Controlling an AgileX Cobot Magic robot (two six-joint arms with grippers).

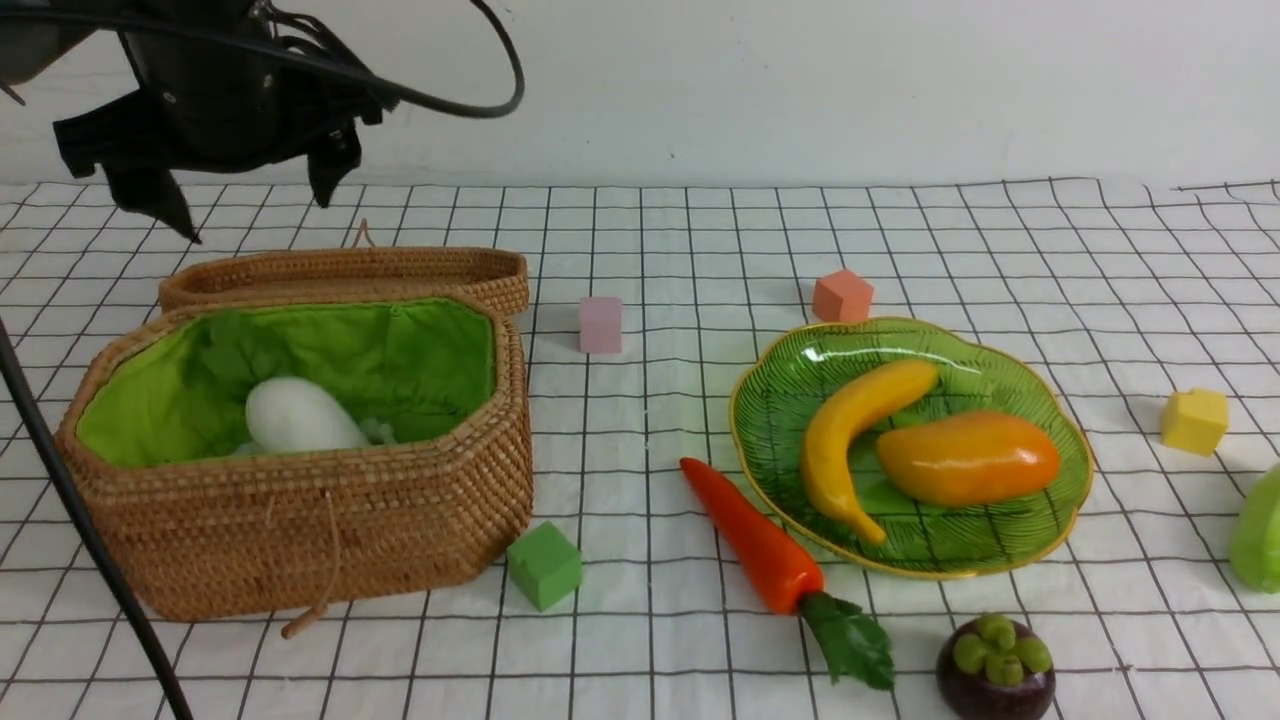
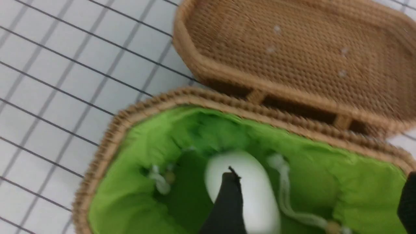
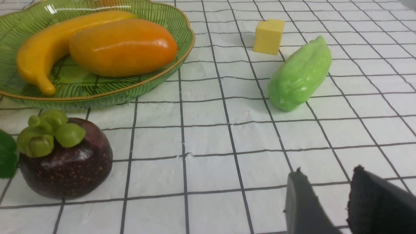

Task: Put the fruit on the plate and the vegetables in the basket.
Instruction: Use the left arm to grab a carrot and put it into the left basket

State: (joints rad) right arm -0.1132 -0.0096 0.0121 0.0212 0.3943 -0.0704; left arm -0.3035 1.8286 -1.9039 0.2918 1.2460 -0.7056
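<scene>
Two fruits already on the plate: banana curving along the left side, mango just beside it on the right. Third fruit, the mangosteen, off the plate, on the counter near the plate's front rim, green cap up. Carrot flat on the counter just left of the plate, tip pointing away, leaves close to the mangosteen. Radish down in the basket against the green lining; lid thrown back behind it. Pale green vegetable on its side on the counter, well right of the plate, near a yellow cube. Green cube by the basket's front corner; pink cube and orange cube farther back. Left fingers above the basket, spread wide, gripping nothing, radish directly below. Right fingers low over bare counter near the mangosteen, parted by a narrow gap, nothing between them.
</scene>
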